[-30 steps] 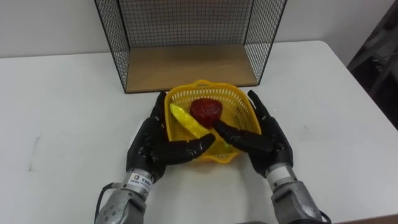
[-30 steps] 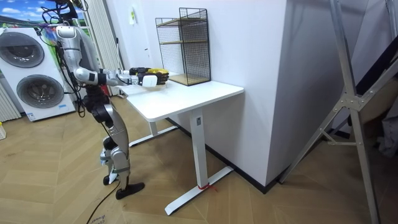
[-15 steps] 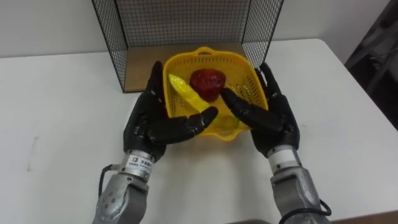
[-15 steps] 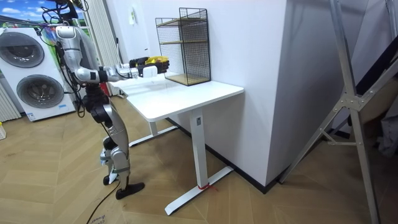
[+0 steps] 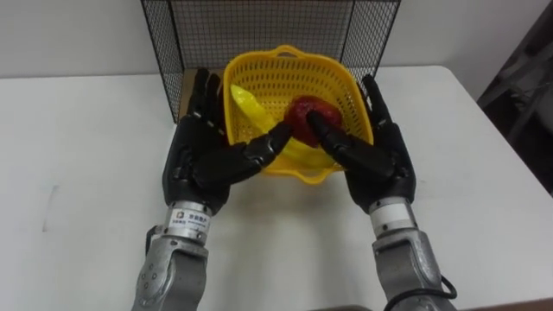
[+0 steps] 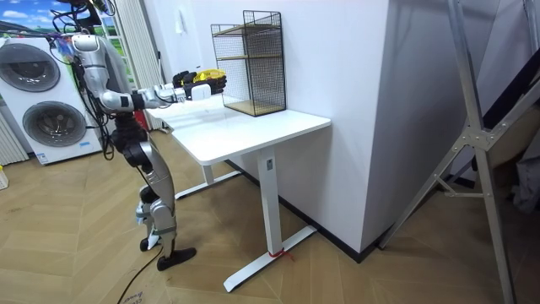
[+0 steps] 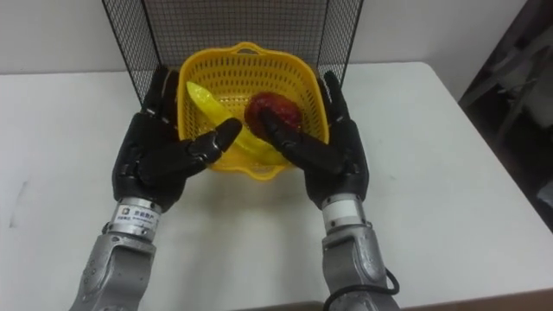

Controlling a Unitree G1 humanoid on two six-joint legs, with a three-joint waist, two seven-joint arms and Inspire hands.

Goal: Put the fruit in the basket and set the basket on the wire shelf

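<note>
A yellow plastic basket (image 5: 285,62) is held up above the white table (image 5: 78,155), just in front of the black wire shelf (image 5: 259,26). Inside it lie a yellow banana (image 5: 246,105) and a red fruit (image 5: 313,112). My left hand (image 5: 203,160) presses its left side and my right hand (image 5: 380,164) its right side. Both are open, with straight fingers along the walls and thumbs reaching across the near side. In the room view I stand at the table's end with both arms stretched forward, the basket (image 6: 207,80) level with the wire shelf's (image 6: 251,63) lower part.
The wire shelf has a wooden floor and mesh side walls, open toward me. Bare tabletop (image 7: 432,173) lies on both sides of my arms. Washing machines (image 6: 42,84) stand behind me and a metal frame (image 6: 481,127) is at the room view's right.
Both hands have lifted the basket off the table and raised it almost straight up. The fruit has shifted slightly inside it.
</note>
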